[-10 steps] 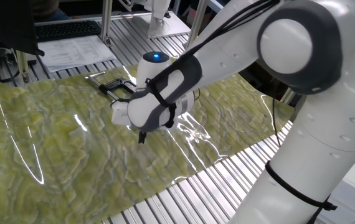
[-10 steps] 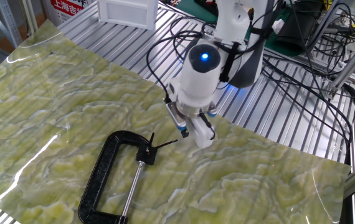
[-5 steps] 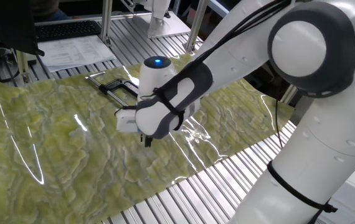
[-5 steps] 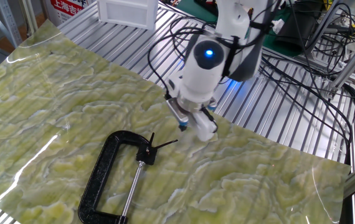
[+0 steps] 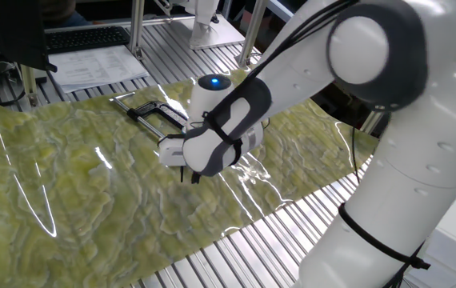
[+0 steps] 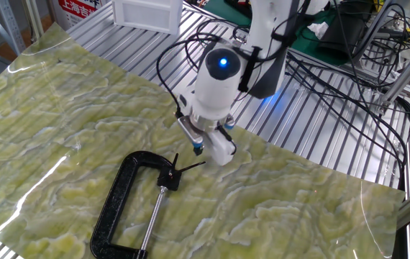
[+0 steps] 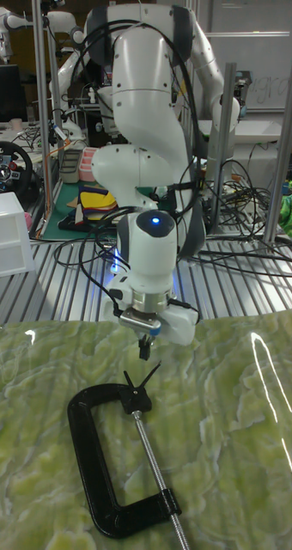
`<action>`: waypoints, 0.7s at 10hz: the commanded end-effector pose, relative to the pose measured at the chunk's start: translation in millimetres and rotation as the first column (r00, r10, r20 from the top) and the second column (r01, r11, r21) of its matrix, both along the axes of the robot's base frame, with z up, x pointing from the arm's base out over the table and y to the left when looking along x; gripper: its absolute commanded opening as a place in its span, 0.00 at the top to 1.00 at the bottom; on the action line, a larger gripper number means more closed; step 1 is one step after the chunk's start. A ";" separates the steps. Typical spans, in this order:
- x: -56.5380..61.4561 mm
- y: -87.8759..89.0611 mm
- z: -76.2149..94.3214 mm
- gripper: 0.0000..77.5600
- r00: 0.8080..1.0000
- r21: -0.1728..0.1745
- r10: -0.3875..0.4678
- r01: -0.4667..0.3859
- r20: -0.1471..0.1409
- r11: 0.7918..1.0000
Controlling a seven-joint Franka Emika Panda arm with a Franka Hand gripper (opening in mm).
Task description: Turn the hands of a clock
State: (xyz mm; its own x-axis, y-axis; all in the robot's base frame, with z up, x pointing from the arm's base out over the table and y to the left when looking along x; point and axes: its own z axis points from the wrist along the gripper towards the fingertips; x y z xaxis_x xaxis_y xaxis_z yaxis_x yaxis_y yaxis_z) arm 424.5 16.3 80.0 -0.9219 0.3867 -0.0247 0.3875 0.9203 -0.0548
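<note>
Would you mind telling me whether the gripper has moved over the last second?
Yes. In the other fixed view the gripper has shifted left, closer to the clock hands on the black clamp, which has not moved.

Premises: a robotics laboratory. The surface [image 6: 334, 137] is a ribbed aluminium bench partly covered by a green marbled sheet [image 6: 61, 122]. Loose black cables [image 6: 349, 86] run across its far edge. Aluminium frame posts [image 7: 216, 112] stand behind. A keyboard [image 5: 84, 38] and printed papers [image 5: 100, 66] lie at one corner. A steering-wheel controller [image 7: 9, 168] sits on a side bench.
</note>
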 end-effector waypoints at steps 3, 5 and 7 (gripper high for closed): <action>22.1 6.2 -3.3 1.00 0.999 0.022 -0.029 0.029 0.022 0.999; 33.9 19.5 1.3 1.00 0.996 0.042 -0.085 0.084 0.021 0.996; 40.6 30.8 2.5 1.00 0.993 0.042 -0.114 0.113 0.022 0.993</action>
